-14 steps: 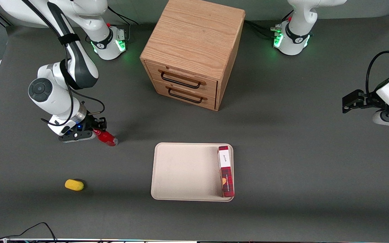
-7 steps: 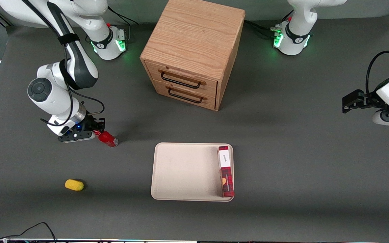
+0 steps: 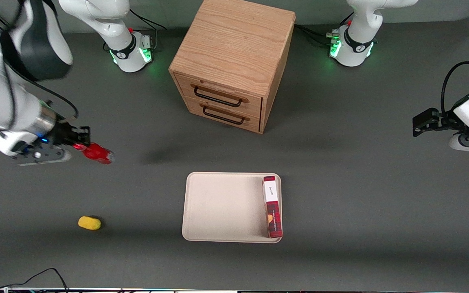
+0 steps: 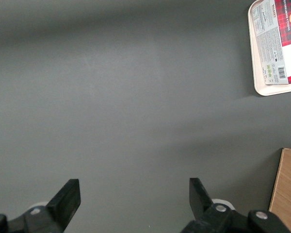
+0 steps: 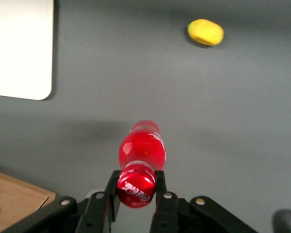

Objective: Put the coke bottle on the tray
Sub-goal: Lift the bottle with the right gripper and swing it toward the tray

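Lifted off the grey counter since a moment ago, the coke bottle [image 3: 97, 153] now hangs in the air toward the working arm's end of the counter, carried up and away from the spot where it stood; its shadow lies on the bare surface nearer the middle. The gripper [image 3: 80, 146] pinches the bottle at its neck, just under the red cap, with one finger on each side, and the wrist view shows the cap [image 5: 136, 191] wedged between the fingers [image 5: 159, 187] while the body points down toward the counter.

The tray [image 3: 218, 207] sits near the front edge of the counter, about midway along it and well apart from the bottle. A tall red box [image 3: 272, 206] already lies along the tray's edge on the parked arm's side, leaving most of the beige floor bare. A small yellow oval thing [image 3: 89, 223] rests near the front edge at the working arm's end, and a wooden cabinet [image 3: 234, 61] with two drawers stands near the back edge.

So the pick-up looks done: grasp made, bottle raised. What remains, as I judge it, is the carry across to the tray, lowering onto the open part, and letting go.
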### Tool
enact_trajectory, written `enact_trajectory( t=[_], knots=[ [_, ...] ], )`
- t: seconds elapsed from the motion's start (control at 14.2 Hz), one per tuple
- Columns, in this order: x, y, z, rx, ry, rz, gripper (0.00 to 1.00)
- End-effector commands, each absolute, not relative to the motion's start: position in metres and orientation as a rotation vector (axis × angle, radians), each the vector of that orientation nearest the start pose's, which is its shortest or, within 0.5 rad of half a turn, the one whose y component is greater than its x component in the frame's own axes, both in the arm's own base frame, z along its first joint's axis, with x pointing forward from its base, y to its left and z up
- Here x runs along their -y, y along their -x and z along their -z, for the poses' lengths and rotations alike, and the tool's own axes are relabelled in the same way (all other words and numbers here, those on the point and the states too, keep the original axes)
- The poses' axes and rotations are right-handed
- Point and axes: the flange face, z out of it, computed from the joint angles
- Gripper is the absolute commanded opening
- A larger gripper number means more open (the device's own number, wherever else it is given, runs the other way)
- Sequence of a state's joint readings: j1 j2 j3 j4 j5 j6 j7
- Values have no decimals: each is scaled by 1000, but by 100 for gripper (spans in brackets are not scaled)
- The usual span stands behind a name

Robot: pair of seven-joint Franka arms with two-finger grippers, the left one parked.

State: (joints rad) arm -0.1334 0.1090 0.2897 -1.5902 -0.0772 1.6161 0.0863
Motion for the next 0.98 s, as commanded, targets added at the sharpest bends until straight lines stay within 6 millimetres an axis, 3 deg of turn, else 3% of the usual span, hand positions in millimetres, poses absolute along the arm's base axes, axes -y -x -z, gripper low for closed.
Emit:
enact_trajectory(
  t=[0.0, 0.07, 0.28, 0.63, 0.91],
  knots=[
    [-72, -581, -627, 102, 3163, -112, 0],
    [-72, -582, -634, 83, 3160, -100, 0],
    [-78, -599, -611, 113, 3148, -126, 0],
    [-171, -656, -569, 311, 3067, 73, 0],
    [-247, -687, -486, 371, 3057, 201, 0]
  ],
)
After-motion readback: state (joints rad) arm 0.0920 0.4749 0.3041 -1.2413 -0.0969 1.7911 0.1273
